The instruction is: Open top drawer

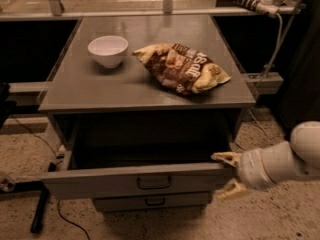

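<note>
The top drawer (100,183) of the grey metal cabinet stands pulled out, showing its dark, plain inside. Its small black loop handle (154,182) sits at the centre of the front. My gripper (228,173) is at the right end of the drawer front. Its tan fingers (224,157) are spread apart, one at the front's top edge and one below its bottom edge. The white arm reaches in from the right.
A white bowl (108,49) and a crumpled snack bag (182,67) lie on the cabinet top (90,91). A narrower drawer (155,202) sits shut below. A black stand leg and cable (41,211) lie on the floor at the left.
</note>
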`<act>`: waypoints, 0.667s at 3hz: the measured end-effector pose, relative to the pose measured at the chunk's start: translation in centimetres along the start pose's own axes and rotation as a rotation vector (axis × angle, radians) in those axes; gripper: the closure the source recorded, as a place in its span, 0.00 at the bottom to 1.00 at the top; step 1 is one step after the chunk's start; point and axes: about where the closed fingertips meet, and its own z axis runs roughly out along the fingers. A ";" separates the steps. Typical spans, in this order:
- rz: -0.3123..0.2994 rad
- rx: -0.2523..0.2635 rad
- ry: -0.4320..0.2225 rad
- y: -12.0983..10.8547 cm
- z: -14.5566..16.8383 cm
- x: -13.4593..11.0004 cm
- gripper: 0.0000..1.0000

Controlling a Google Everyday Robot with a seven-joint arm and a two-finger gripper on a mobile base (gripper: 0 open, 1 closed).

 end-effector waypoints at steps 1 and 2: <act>0.000 0.000 0.000 -0.1 -0.3 -0.3 0.14; 0.032 -0.018 -0.015 2.8 -0.8 1.3 0.38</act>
